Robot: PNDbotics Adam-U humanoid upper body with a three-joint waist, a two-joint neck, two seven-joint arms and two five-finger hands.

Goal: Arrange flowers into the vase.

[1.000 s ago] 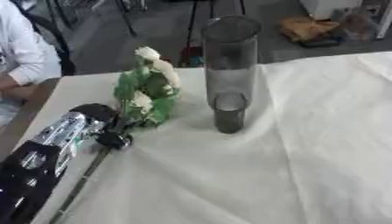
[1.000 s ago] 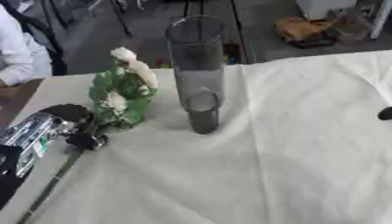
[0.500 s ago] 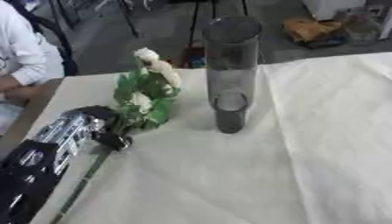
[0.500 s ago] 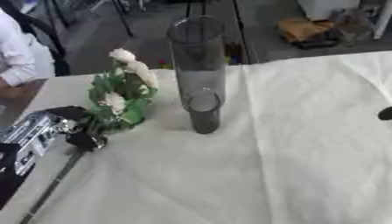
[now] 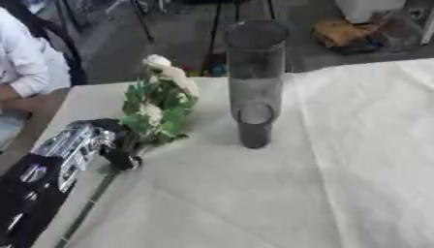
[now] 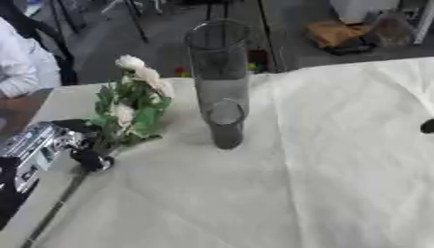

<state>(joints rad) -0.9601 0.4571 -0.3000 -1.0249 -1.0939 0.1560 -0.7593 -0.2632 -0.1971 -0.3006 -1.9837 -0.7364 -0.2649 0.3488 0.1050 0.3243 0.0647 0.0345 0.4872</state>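
- Left eye view: the left hand (image 5: 106,145) shows at the left of the frame, its black and silver forearm running down to the lower left corner.
- Its fingers are curled round the stem of the flowers (image 5: 159,109), gripping just below the leaves.
- That bunch, pale cream blooms over green leaves, stands tilted in the left-centre of the frame, its heads leaning up and to the right, toward the vase (image 5: 254,82).
- A long thin green stem (image 5: 89,201) runs from the grip down to the lower left edge, lying over the cloth there.
- Upright in the upper middle of the frame, the vase is a tall cylinder of dark smoky glass, with its base on the white tablecloth (image 5: 280,193).
- Flowers and vase are near each other but apart; a strip of cloth shows between the leaves and the glass.
- No stem is inside the vase.
- Right eye view: a small dark shape (image 6: 428,126) sits at the right edge, mid-height; what it is cannot be told, and the right hand's state cannot be read.
- White cloth covers most of the frame, creased, with a fold running down to the right of the vase.
- Bare tabletop (image 5: 81,99) shows at the upper left, beyond the cloth's edge.
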